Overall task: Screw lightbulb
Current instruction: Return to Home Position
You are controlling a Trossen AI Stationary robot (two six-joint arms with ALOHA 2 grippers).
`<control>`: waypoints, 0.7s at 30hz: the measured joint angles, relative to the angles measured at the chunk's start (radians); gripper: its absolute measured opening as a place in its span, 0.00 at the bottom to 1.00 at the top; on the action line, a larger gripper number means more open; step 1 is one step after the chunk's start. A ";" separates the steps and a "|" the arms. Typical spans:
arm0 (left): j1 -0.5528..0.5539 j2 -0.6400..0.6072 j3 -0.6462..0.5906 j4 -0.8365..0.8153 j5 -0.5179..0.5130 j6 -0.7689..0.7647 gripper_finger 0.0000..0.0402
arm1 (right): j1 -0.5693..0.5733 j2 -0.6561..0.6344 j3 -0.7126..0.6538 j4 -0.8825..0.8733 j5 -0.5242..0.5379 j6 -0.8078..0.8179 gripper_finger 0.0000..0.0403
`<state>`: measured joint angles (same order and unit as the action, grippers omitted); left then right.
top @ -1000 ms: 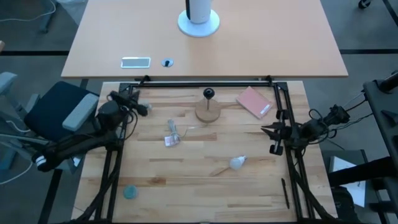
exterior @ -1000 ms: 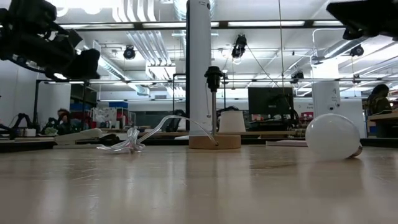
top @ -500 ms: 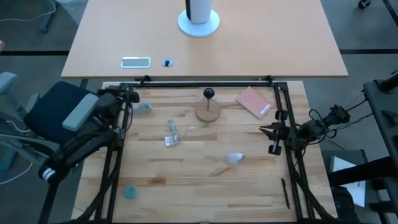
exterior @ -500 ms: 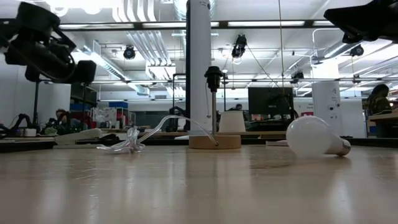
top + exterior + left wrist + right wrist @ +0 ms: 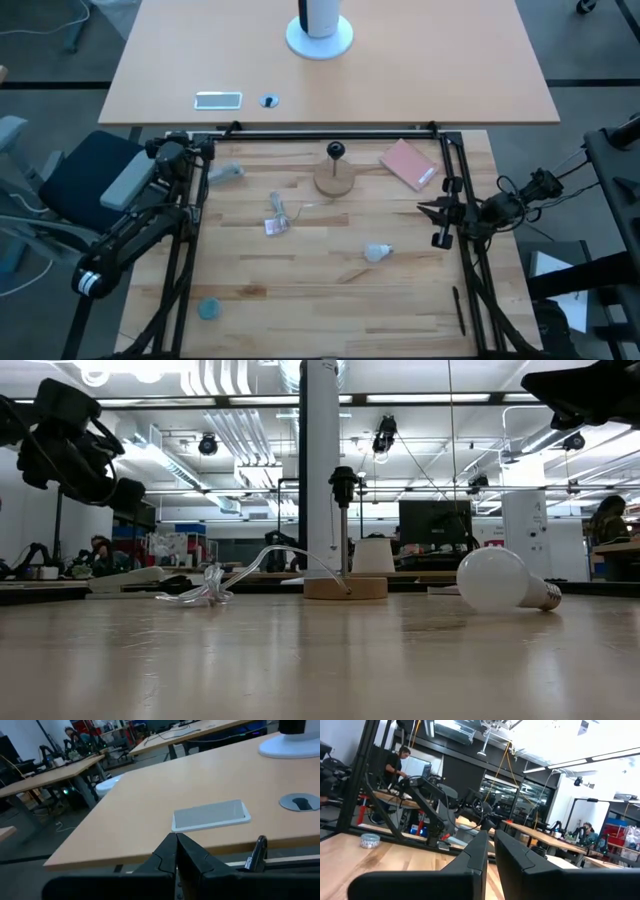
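Note:
The frosted white lightbulb point(image 5: 376, 253) point(image 5: 500, 580) lies on its side mid-table, its screw base point(image 5: 545, 597) toward the right edge. Farther back, the black socket point(image 5: 335, 151) point(image 5: 343, 485) stands on a thin stem rising from its round wooden base point(image 5: 334, 180). My left gripper point(image 5: 176, 840) is shut and empty. It hangs over the table's far left corner point(image 5: 200, 150), pointing toward the far desk. My right gripper point(image 5: 490, 837) point(image 5: 436, 215) is shut and empty at the right edge, well clear of the bulb.
A bundled clear cord point(image 5: 278, 218) lies left of the stand, a pink box point(image 5: 408, 165) to its right, and a small bluish disc point(image 5: 208, 309) near the front left. A black frame point(image 5: 330, 131) rims the table. The far desk holds a white plate point(image 5: 210, 815).
My left gripper has swung from pointing toward the table's right to pointing at the far edge, staying shut. With nothing touching it, the lightbulb has rolled a little toward the left and far side. It has turned, and its screw base now shows on the right.

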<state>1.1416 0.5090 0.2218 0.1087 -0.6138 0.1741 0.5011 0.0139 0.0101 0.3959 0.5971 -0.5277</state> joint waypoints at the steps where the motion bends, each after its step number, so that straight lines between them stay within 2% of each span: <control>1: 0.000 0.000 0.000 0.000 -0.001 0.000 0.00 | 0.000 0.000 0.000 0.006 0.000 -0.008 0.06; 5: 0.000 0.000 0.000 0.000 -0.002 0.000 0.00 | 0.000 0.000 0.000 0.005 0.008 -0.054 0.05; 13: 0.000 0.000 0.000 -0.001 -0.003 0.000 0.00 | 0.000 0.002 0.000 0.005 0.005 0.019 0.06; 21: 0.000 0.000 0.000 0.000 -0.004 0.000 0.00 | 0.000 0.002 0.000 0.005 0.005 0.022 0.06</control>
<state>1.1416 0.5091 0.2218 0.1084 -0.6174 0.1745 0.5011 0.0162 0.0105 0.4007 0.6018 -0.5053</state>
